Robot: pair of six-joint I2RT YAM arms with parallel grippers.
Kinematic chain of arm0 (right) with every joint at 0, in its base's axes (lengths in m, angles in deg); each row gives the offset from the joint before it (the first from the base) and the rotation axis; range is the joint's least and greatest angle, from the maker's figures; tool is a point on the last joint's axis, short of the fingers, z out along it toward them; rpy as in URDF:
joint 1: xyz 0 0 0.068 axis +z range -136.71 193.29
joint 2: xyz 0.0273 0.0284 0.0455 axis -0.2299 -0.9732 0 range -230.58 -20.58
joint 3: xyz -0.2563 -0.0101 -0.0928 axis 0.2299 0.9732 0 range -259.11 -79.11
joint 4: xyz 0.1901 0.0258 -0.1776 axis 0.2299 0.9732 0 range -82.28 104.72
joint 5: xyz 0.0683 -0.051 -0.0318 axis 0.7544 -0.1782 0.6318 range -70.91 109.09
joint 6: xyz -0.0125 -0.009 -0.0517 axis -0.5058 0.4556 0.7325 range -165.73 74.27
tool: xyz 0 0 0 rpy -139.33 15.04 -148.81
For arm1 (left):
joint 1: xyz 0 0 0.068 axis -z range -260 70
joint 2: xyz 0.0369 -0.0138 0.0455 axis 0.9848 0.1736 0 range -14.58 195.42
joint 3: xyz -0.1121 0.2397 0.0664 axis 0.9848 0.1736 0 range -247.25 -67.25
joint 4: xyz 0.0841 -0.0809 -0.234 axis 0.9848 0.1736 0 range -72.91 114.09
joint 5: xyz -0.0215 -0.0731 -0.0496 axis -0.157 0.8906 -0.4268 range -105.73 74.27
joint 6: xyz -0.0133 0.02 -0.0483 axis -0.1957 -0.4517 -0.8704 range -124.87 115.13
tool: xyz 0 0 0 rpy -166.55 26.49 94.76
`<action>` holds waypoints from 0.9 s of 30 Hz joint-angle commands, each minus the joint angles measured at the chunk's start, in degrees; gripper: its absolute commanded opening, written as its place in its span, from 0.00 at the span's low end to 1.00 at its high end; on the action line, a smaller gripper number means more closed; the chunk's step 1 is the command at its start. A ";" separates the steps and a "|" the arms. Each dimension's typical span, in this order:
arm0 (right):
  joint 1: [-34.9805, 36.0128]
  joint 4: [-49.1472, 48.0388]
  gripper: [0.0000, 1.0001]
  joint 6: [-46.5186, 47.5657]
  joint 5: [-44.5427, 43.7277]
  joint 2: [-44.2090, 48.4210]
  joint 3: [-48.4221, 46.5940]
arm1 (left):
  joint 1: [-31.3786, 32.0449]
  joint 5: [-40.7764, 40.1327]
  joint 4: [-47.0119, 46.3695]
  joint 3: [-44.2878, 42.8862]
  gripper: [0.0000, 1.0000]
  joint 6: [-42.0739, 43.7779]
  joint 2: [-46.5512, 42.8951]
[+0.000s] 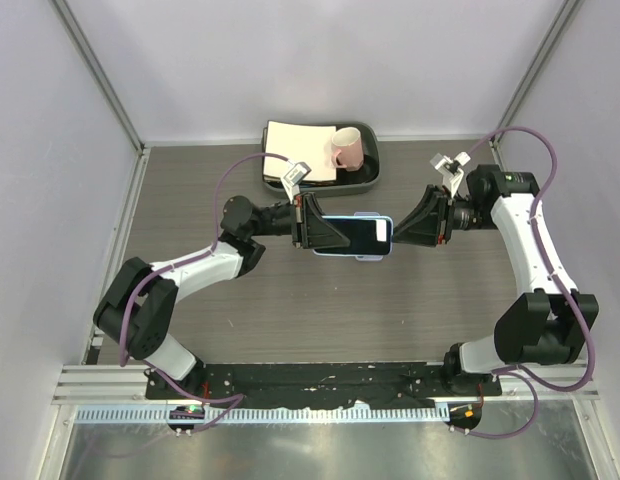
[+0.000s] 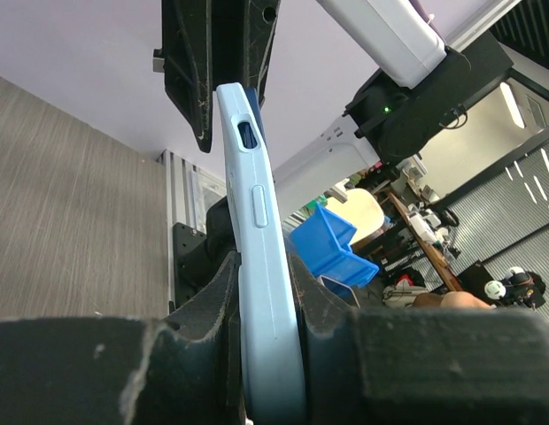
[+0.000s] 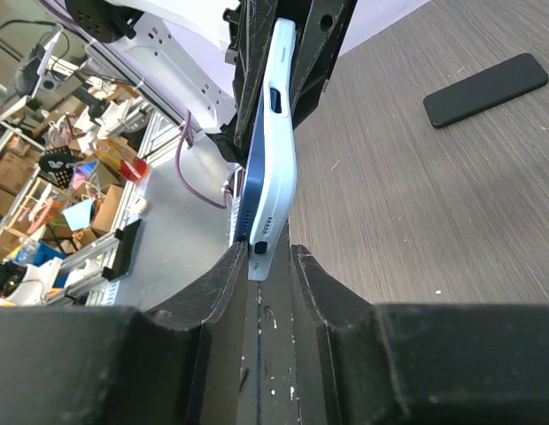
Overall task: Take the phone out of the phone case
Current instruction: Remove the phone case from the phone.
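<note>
- the left gripper holds the phone (image 1: 352, 235) up in the air, over the table (image 1: 290, 320).
- the left gripper (image 1: 325, 237) is clamped tight on one end of the light blue phone case (image 2: 261, 266).
- the right gripper (image 1: 395, 232) is open at the other end.
- i think one side should hold the case still while the other slowly peels it off, so the phone does not drop.
</note>
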 commanded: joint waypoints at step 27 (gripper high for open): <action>1.89 0.86 0.45 7.38 -0.68 -8.88 0.48 | 11.37 4.30 -22.40 -9.79 0.00 -6.42 -3.84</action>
